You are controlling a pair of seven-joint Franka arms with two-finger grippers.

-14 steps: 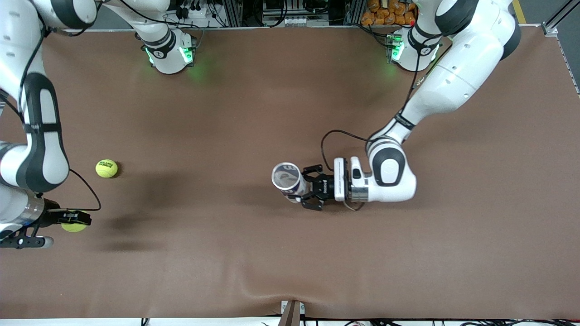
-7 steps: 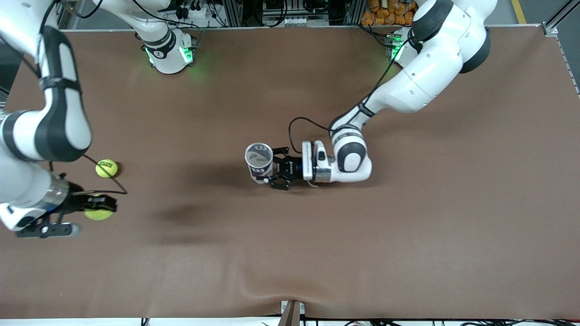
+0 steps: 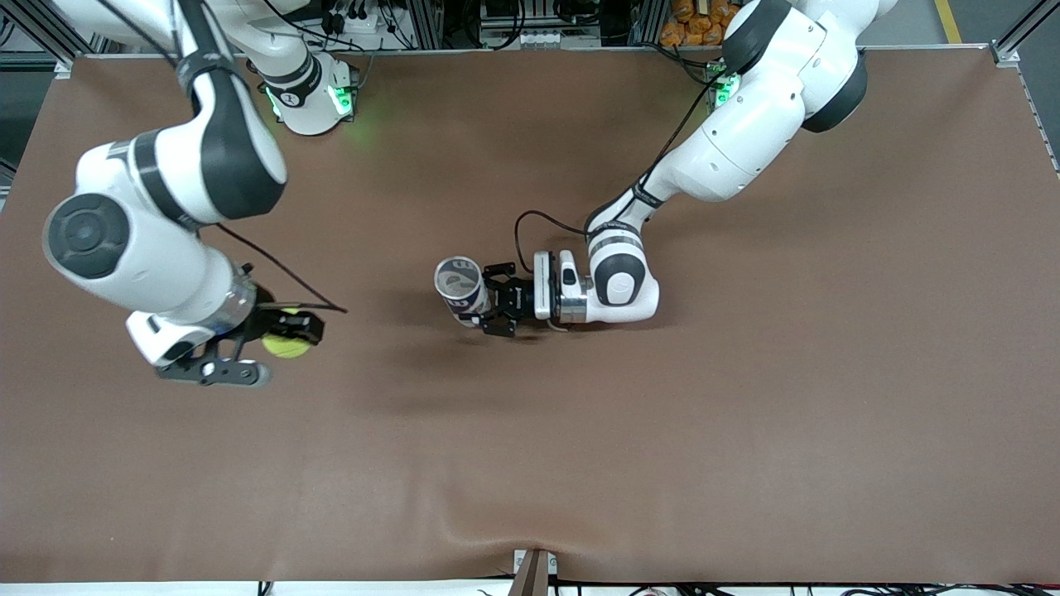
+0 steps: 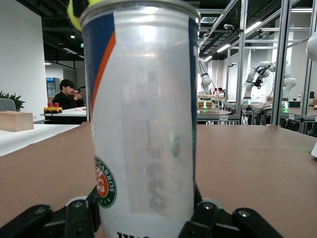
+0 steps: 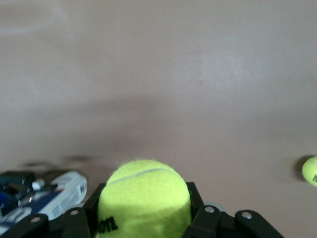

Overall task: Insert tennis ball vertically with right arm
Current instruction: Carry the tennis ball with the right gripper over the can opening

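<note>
Look at your right end effector (image 3: 286, 338). It is up in the air over the counter (image 3: 745, 430), toward the right arm's end. Its slim black fingers are clenched on a ball (image 3: 286, 343). The ball is round, fuzzy and yellow-green. In the right wrist view the same ball (image 5: 144, 199) fills the gap between the two black fingers (image 5: 198, 210), and you can see a curved seam and some black letters on its felt.

A second ball (image 5: 311, 170) shows small at the edge of the right wrist view. It lies on the counter, well apart from the held one. The front view does not show it.

Your left end effector (image 3: 489, 308) is near the middle of the counter. Its black claw is grasping a can (image 3: 460, 287). The can is a tall round tube, and it stands close to upright with its open top facing up. You can see the round rim in the front view. In the left wrist view the can (image 4: 143, 124) looks smooth and shiny, mostly white, with a blue and orange band and a round green and orange badge. The claw fingers (image 4: 205, 218) press on both sides near its bottom.

The counter is covered with a flat brown mat that looks soft and dull.
</note>
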